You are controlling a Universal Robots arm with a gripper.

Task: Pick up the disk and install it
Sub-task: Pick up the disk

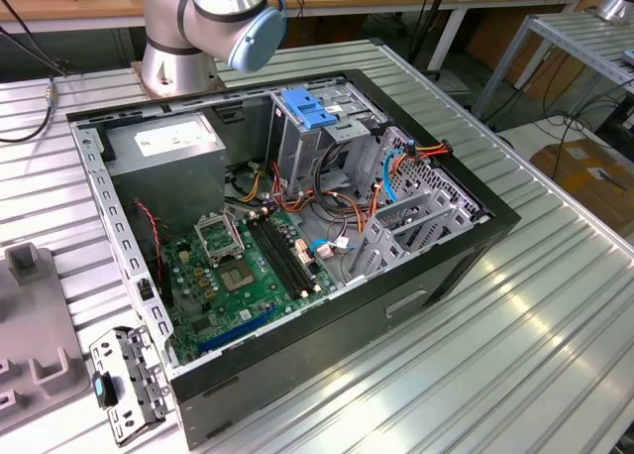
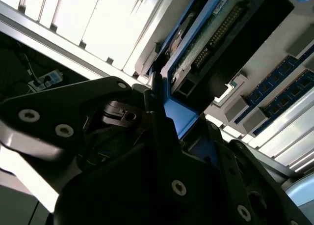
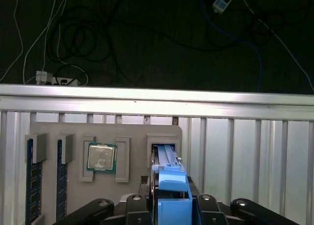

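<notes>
Fingers (image 2: 156, 119) clamp the disk (image 3: 171, 195) at grey tray (image 3: 132, 131), processor (image 3: 101, 157) nearby.

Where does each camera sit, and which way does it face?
Exterior view: off the arm, looking down into the open computer case; the arm's base shows.
First wrist view: on the arm, looking past the claw, shut on the disk, toward the grey tray.
Second wrist view: beside the claw, facing the disk's circuit board.
Shared: both wrist views show claw and disk.
</notes>
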